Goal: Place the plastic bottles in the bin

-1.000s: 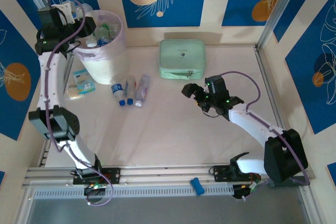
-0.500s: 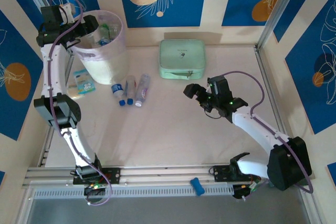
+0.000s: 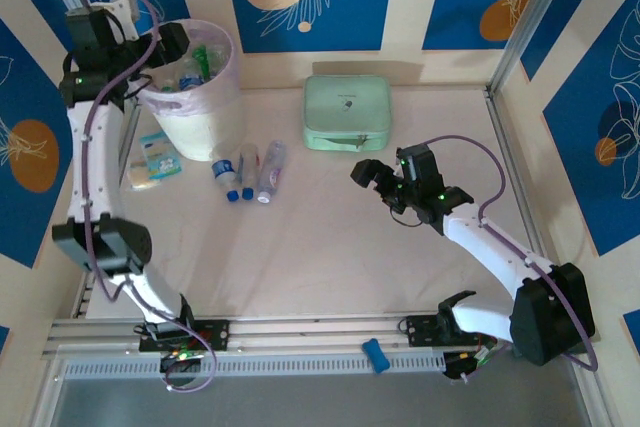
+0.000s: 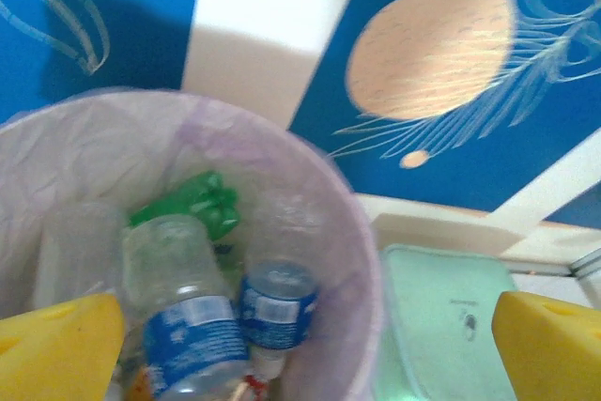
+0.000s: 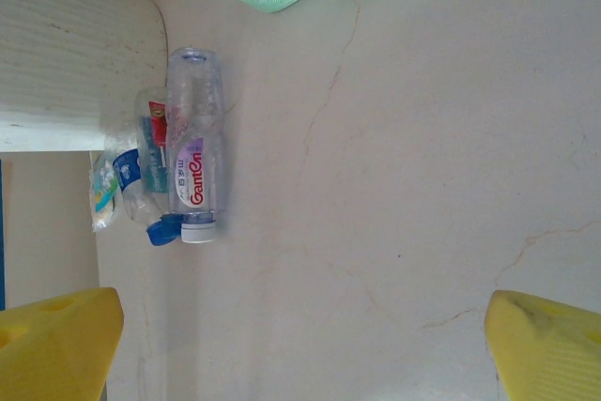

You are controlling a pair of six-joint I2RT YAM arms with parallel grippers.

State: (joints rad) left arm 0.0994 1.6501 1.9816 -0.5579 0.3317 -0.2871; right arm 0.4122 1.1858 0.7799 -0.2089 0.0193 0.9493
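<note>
The left gripper (image 4: 302, 345) is now hanging wide open over the bin (image 3: 200, 112) at the tabletop's (image 3: 330, 247) far left corner; its bottle has apparently just dropped among the bottles inside (image 4: 183, 326) (one more done). Three bottles (image 3: 247, 172) are lying just beside the bin's near side. The right gripper (image 3: 372, 179), open and empty, is hovering over free middle tabletop, apart from the green case (image 3: 347, 112).

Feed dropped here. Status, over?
Left gripper open above bin, right gripper open over table. Several bottles in bin, three bottles lying beside it. Nothing blocking them.
</note>
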